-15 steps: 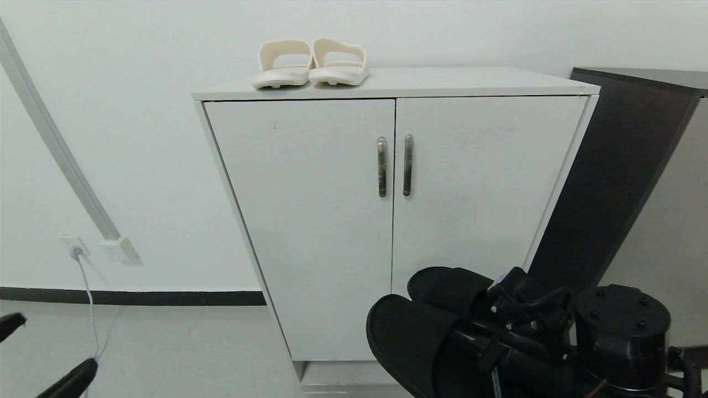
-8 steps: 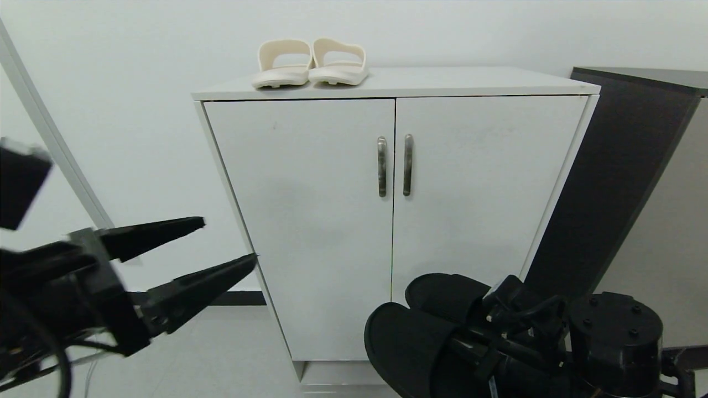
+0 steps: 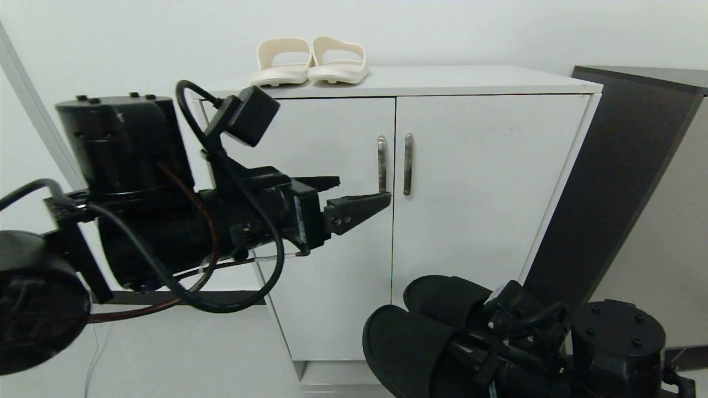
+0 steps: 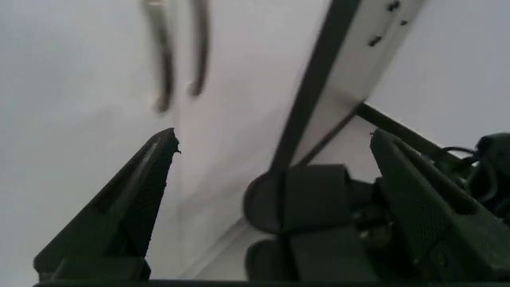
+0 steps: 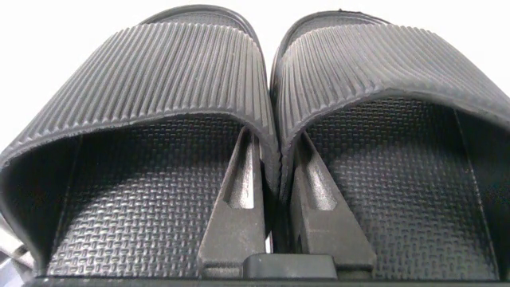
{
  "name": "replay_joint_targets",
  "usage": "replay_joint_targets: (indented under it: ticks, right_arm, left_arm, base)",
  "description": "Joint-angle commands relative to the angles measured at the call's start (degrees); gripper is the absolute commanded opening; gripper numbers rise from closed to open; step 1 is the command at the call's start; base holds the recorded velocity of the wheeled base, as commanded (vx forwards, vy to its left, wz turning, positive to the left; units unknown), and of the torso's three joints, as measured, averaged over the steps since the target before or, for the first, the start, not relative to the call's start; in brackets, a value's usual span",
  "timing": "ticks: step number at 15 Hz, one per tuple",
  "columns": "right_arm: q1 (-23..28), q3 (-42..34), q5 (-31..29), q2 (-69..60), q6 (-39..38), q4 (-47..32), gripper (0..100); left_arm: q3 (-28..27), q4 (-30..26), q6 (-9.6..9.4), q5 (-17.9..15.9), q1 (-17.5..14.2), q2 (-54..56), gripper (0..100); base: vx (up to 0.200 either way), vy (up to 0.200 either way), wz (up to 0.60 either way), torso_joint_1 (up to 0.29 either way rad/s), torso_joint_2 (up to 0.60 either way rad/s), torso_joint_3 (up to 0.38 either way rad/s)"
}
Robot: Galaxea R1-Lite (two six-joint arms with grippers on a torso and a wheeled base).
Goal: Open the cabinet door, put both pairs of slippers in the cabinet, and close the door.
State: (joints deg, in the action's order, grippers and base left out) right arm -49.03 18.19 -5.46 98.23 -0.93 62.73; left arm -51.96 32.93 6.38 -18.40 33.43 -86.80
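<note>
Bright, even, diffuse light from overhead, no hard glare. Thin soft shadows under the cream slippers (image 3: pixel 308 66) at the cabinet (image 3: pixel 481 182) top's rear-left. Slight sheen on the handles (image 3: pixel 407 164). Wide-angle head view: cabinet sides lean inward downward. Black slippers (image 5: pixel 159 159) lit evenly.

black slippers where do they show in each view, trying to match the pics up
Head view: black slippers low on the right, in front of the cabinet's right door.
Left wrist view: probably the black slippers, dark rounded shapes between the open left hand's fingers.
Right wrist view: side by side, close up, the right hand pinching their inner sides together.
Shared landmark: the door handles, in the head and left wrist views.
</note>
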Motion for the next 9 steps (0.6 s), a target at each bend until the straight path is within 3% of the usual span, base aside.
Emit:
replay_joint_targets:
  ticks: [1, 2, 4, 7, 9]
  right_arm:
    - [0.0, -0.4, 0.0, 1.0, 0.0, 0.0, 0]
    - [0.0, -0.5, 0.0, 1.5, 0.0, 0.2, 0]
    - [0.0, -0.7, 0.0, 1.5, 0.0, 0.8, 0]
    - [0.0, -0.5, 0.1, 2.0, 0.0, 1.0, 0]
    - [0.1, -0.4, 0.1, 2.1, 0.0, 1.2, 0]
  left_arm:
    - [-4.9, 0.0, 2.85, -1.9, 0.8, -5.2, 100]
    - [-7.7, -0.1, 5.84, -4.8, 0.8, -6.1, 100]
    - [-11.8, -0.4, 8.65, -8.1, 0.7, -8.5, 100]
    - [-17.4, -0.7, 11.82, -10.7, 0.9, -12.9, 100]
    - [-20.2, -0.8, 12.61, -10.3, 1.3, -15.9, 100]
  base:
    - [0.000, 0.000, 0.00, 0.000, 0.00, 0.000]
    - [0.000, 0.000, 0.00, 0.000, 0.00, 0.000]
    - [0.000, 0.000, 0.00, 0.000, 0.00, 0.000]
    - [0.000, 0.000, 0.00, 0.000, 0.00, 0.000]
    - [0.000, 0.000, 0.00, 0.000, 0.00, 0.000]
